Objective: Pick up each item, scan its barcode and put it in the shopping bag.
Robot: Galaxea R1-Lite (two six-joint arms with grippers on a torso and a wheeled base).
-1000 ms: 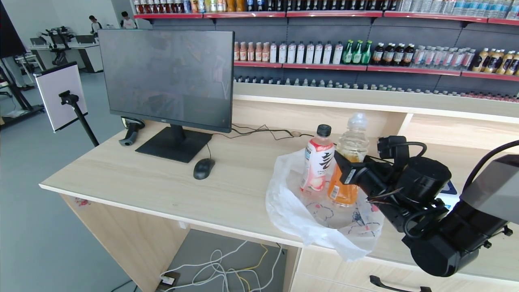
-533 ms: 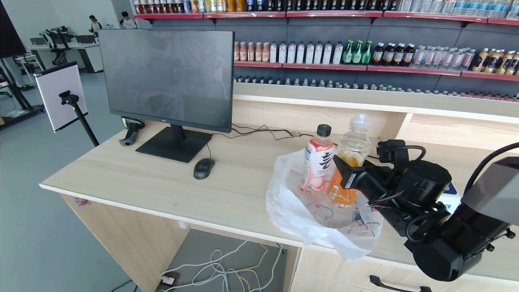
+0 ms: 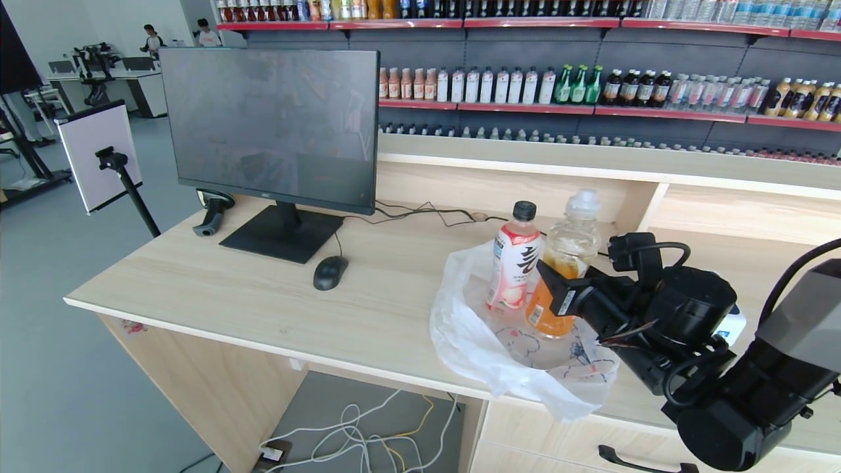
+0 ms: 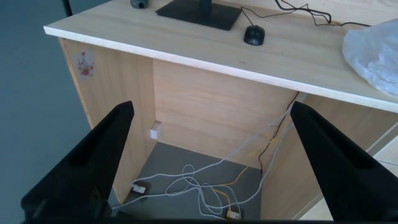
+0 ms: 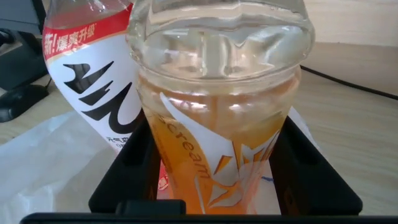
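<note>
An orange juice bottle (image 3: 566,253) with a clear cap stands tilted just above the open white plastic shopping bag (image 3: 486,341) on the counter. My right gripper (image 3: 555,294) is shut on its lower half. In the right wrist view the juice bottle (image 5: 217,124) sits between the black fingers (image 5: 132,167) of the right gripper (image 5: 217,177). A pink-labelled bottle (image 3: 516,263) (image 5: 93,81) stands upright in the bag, touching the juice bottle's side. My left gripper (image 4: 211,112) hangs open, holding nothing, below the counter's front edge.
A monitor (image 3: 269,125), a mouse (image 3: 330,272) and a handheld barcode scanner (image 3: 210,215) stand on the left half of the wooden counter (image 3: 230,289). Cables (image 4: 205,183) lie on the floor under it. Drink shelves (image 3: 591,85) line the back wall.
My right gripper has sunk a little with the juice bottle, bringing its base closer to the bag beside the pink bottle. Nothing else has moved.
</note>
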